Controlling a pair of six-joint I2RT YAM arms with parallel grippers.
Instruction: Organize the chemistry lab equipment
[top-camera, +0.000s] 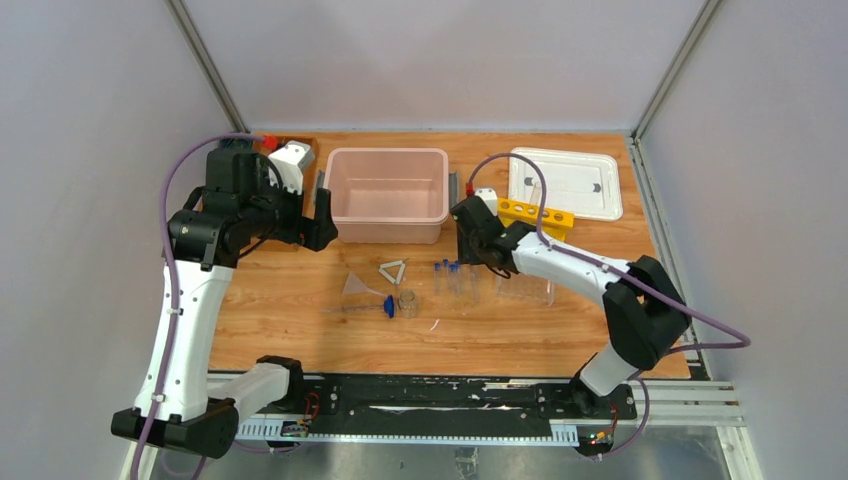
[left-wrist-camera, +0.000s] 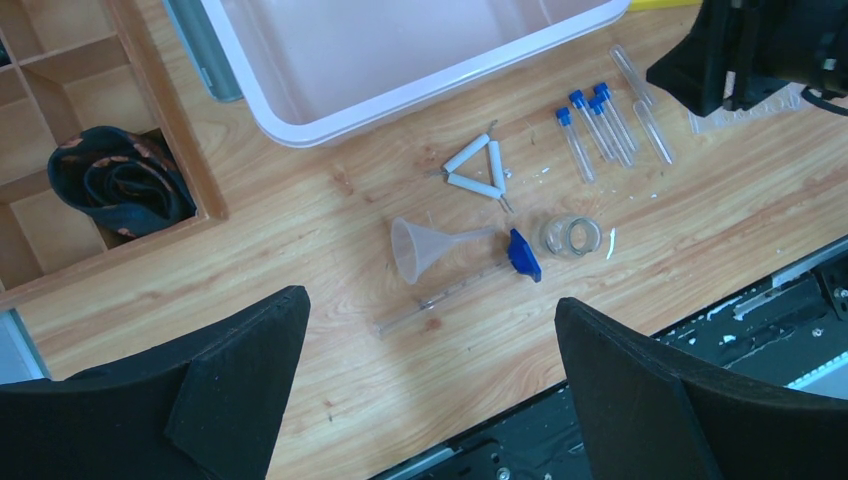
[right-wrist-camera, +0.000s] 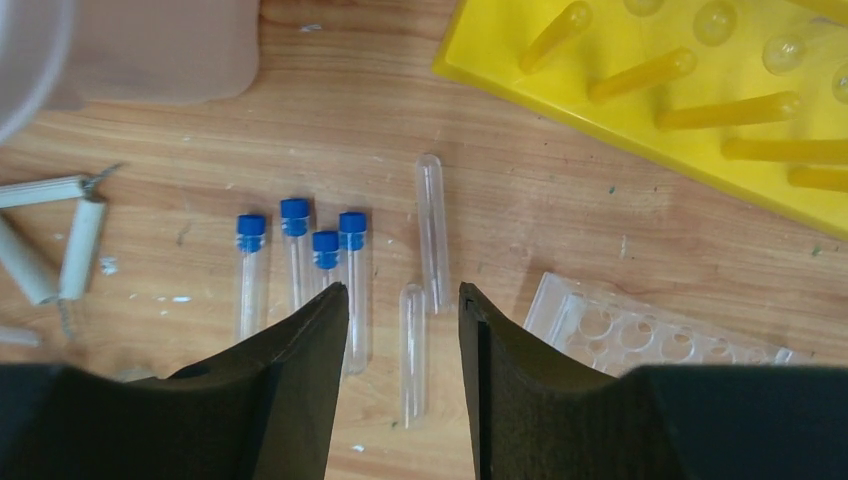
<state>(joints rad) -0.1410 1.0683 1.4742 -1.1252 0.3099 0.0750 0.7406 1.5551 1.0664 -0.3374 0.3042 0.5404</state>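
My right gripper (right-wrist-camera: 403, 290) hangs low over the table, open, its fingers either side of an uncapped clear tube (right-wrist-camera: 412, 350) without touching it. A second bare tube (right-wrist-camera: 432, 230) lies just beyond. Several blue-capped vials (right-wrist-camera: 296, 250) lie to the left. The clear vial tray (right-wrist-camera: 640, 335) is to the right and the yellow holed rack (right-wrist-camera: 650, 90) is behind it. My left gripper (left-wrist-camera: 430, 300) is wide open and empty, high above the clear funnel (left-wrist-camera: 420, 245), a long glass tube (left-wrist-camera: 450, 290), the tiny beaker (left-wrist-camera: 572, 237) and the pale triangle (left-wrist-camera: 478, 170).
A pink bin (top-camera: 388, 195) stands at the back centre. A white lid (top-camera: 565, 183) lies at the back right. The brown wooden compartment tray (left-wrist-camera: 190, 160) with dark parts sits at the back left, under my left arm. A black rail runs along the table's near edge.
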